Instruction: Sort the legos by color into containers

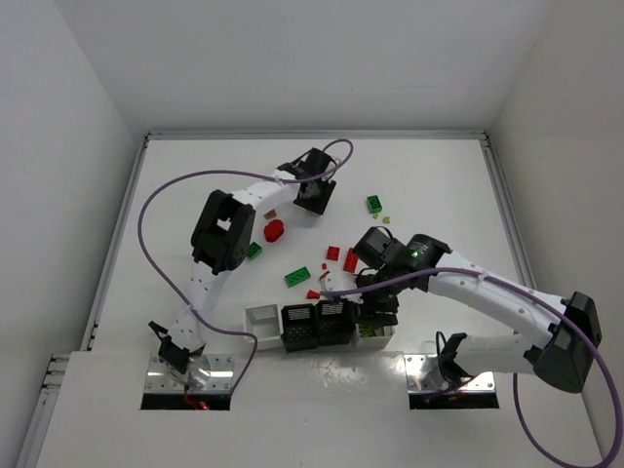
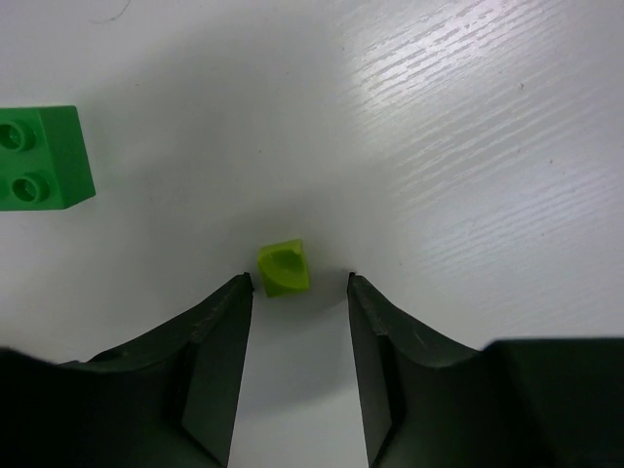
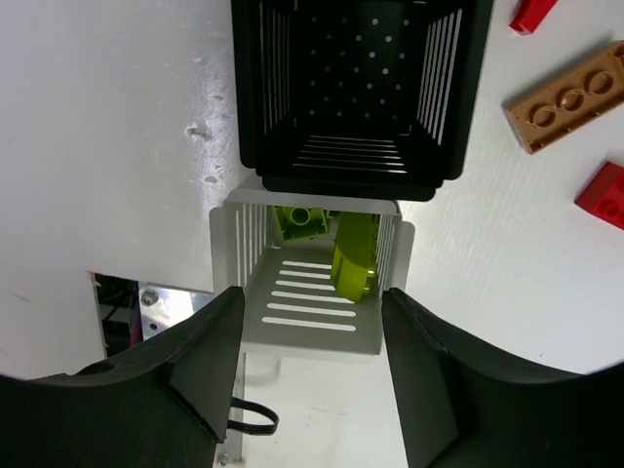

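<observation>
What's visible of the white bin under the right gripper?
The white bin is a small square open-topped box, seemingly thin white sheet, with slotted floor and side walls. It sits upright on the table, end of the row, butted against a black slotted bin. Inside: a studded yellow-green brick at the far wall and a longer yellow-green piece on end beside it. The right gripper hangs open above, not touching.

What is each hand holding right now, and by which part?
Nothing is held. Left hand, jaws open, flanks a tiny yellow-green lego on the table, not touching it. Right hand hangs open over the white container holding yellow-green legos.
</observation>
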Motion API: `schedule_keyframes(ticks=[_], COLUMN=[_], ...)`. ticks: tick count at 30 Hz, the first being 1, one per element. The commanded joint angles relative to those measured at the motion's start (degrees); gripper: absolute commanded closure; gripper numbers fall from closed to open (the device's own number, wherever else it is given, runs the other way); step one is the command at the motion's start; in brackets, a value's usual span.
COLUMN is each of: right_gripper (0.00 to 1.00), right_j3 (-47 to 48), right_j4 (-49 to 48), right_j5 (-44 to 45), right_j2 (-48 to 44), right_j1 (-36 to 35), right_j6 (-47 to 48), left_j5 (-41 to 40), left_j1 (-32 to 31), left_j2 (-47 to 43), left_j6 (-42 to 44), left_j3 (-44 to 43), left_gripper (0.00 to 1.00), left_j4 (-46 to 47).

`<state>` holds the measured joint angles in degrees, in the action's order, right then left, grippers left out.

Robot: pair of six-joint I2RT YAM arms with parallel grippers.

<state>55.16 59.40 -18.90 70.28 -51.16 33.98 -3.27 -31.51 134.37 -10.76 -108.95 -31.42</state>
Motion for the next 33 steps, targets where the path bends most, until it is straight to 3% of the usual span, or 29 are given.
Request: schedule_keyframes(ticks=[1, 8, 14, 19, 21, 26, 33], right_gripper=[0.41, 0.42, 0.42, 0.40, 0.37, 0.36, 0.41], right_j3=[3.3, 5.7, 9.0, 14.8, 21.5, 35.8, 37.2], right_j4=[-1.7, -6.4, -19.1, -24.5, -24.5, -21.4, -18.5], right_j5=[1.0, 3.7, 15.5, 30.3, 32.7, 31.5, 27.0], right_j2=[-1.4, -1.4, -2.1, 0.5, 4.1, 11.6, 20.7], right_j1=[-0.4, 0.2, 2.0, 6.7, 10.6, 17.2, 30.4], right_j6=[-2.7, -8.1, -26.7, -44.4, -49.8, -59.5, -60.0], left_j5=[0.4, 0.4, 4.9, 11.1, 15.4, 21.7, 26.5], left_j1=[0.5, 0.5, 1.0, 2.2, 3.8, 4.6, -2.2], left_j2=[2.3, 2.4, -4.3, -16.6, -20.4, -35.4, -52.0], left_j6=[0.1, 0.7, 0.7, 1.3, -0.1, -1.0, 8.1], left_j3=[-1.7, -0.7, 5.8, 14.5, 17.6, 27.0, 33.8], left_gripper=[0.51, 0.74, 0.87, 0.88, 0.89, 0.89, 0.89], left_j4=[-0.2, -0.2, 2.1, 8.2, 8.9, 13.0, 10.5])
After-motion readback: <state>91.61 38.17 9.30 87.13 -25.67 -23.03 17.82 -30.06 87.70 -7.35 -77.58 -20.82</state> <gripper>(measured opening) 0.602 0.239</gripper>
